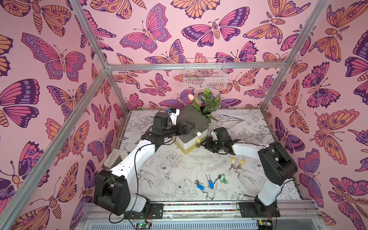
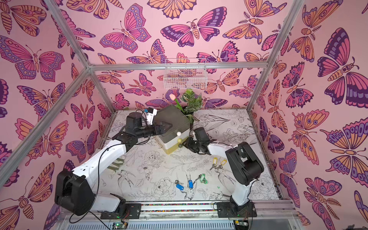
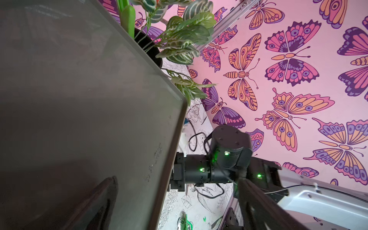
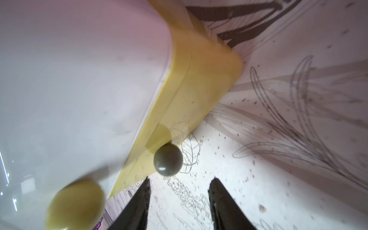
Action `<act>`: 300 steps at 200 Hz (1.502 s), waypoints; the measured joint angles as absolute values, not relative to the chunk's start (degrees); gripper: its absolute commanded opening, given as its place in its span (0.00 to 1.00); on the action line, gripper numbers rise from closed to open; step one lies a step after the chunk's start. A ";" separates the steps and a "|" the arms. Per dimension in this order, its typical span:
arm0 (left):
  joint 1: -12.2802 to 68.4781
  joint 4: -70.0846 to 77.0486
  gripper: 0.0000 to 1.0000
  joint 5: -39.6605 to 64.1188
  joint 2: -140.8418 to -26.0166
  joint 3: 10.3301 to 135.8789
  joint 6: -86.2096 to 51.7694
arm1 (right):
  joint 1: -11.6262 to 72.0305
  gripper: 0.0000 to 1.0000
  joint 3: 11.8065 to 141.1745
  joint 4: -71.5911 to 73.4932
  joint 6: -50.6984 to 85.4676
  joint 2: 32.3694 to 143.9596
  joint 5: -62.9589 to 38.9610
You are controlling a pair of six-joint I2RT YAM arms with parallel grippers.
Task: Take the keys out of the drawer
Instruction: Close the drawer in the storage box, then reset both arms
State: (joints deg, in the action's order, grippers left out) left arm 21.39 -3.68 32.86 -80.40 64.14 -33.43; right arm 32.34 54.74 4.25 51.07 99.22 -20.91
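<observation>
On the tabletop covered in black-and-white flower drawings (image 1: 159,179), near its middle, stands a small plastic chest of drawers (image 1: 196,119) with a dark grey-green top, a white middle and a yellow base. Its drawer fronts look flush. Each front carries a ball knob: white (image 1: 198,134), yellow (image 1: 198,141), and a dark olive knob (image 4: 168,159) on the lowest drawer.

The keys all lie on the sheet in front of the chest, well apart from it. Two bunches of dark metal keys with yellow plastic tags (image 1: 237,164) lie together nearest the chest. A green-tagged bunch (image 1: 223,178) lies farther from it. Two blue-tagged bunches (image 1: 200,186) lie just beside the green one.

The left gripper (image 1: 189,127) reaches over the chest's top with its jaws spread wide. One black finger (image 3: 99,199) lies across the lid, and it grips nothing.

The right gripper (image 4: 181,180) sits low at the chest's knob side, jaws about half apart and empty. The dark olive knob is just ahead of its tips, not between them.
</observation>
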 measured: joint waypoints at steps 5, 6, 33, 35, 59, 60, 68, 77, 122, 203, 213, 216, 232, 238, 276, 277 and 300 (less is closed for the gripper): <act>21.34 -4.14 1.00 32.67 -79.94 64.14 -33.43 | 32.03 0.51 54.57 3.33 50.59 97.76 -20.78; 21.34 -4.21 1.00 32.60 -79.90 64.14 -33.43 | 31.97 0.51 54.52 3.03 50.46 97.34 -20.78; 20.97 -6.20 1.00 30.76 -75.13 64.07 -33.43 | 29.21 0.51 52.64 -2.68 47.44 88.55 -20.10; 20.95 -6.31 1.00 30.55 -74.54 64.03 -33.43 | 29.08 0.51 52.53 -2.96 47.31 88.12 -20.10; 19.97 -8.47 1.00 27.27 -66.15 63.09 -32.82 | 25.19 0.51 51.68 -10.02 42.87 79.85 -17.96; 19.90 -8.67 1.00 27.05 -65.67 62.98 -32.73 | 24.97 0.51 51.68 -10.41 42.63 79.46 -17.85; 19.70 -9.69 1.00 25.17 -62.70 62.19 -32.10 | 23.29 0.52 51.64 -12.21 40.99 76.88 -16.97; 19.38 -11.42 1.00 22.37 -58.94 60.73 -31.29 | 20.88 0.52 51.51 -13.72 39.07 74.08 -15.62; 14.57 -22.33 0.99 7.33 -46.98 49.23 -30.13 | 11.25 0.52 50.00 -14.31 31.09 65.23 -8.12; 12.75 -28.49 0.99 -4.16 -43.94 40.95 -26.98 | 7.60 0.71 48.99 -12.34 14.90 63.61 4.54; 12.75 -28.56 0.99 -5.30 -43.44 40.23 -26.41 | 7.57 0.74 47.44 -10.50 13.43 62.19 6.96; 12.75 -28.56 0.99 -5.65 -43.31 40.05 -26.24 | 7.57 0.75 46.98 -10.00 13.17 61.84 7.66; 12.75 -28.58 0.99 -7.42 -42.92 39.42 -25.17 | 7.57 0.77 44.45 -7.22 11.16 60.60 10.85; 12.75 -28.49 0.99 -8.19 -42.85 39.20 -24.58 | 7.57 0.77 43.03 -5.50 10.20 60.34 12.08; 12.75 -27.70 0.99 -11.75 -42.83 37.04 -22.68 | 7.46 0.79 34.37 5.19 4.75 61.65 16.03; 12.75 -27.68 0.99 -11.84 -42.83 36.97 -22.68 | 7.46 0.79 34.26 5.34 4.69 61.73 16.08; 12.71 -26.87 0.99 -13.61 -42.83 35.29 -22.39 | 6.81 0.79 32.56 10.15 3.03 65.73 16.51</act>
State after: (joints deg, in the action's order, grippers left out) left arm 12.71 -26.87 -13.61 -42.83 35.29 -22.39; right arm 6.81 32.56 10.15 3.03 65.73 16.51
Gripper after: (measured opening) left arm 0.993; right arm 0.786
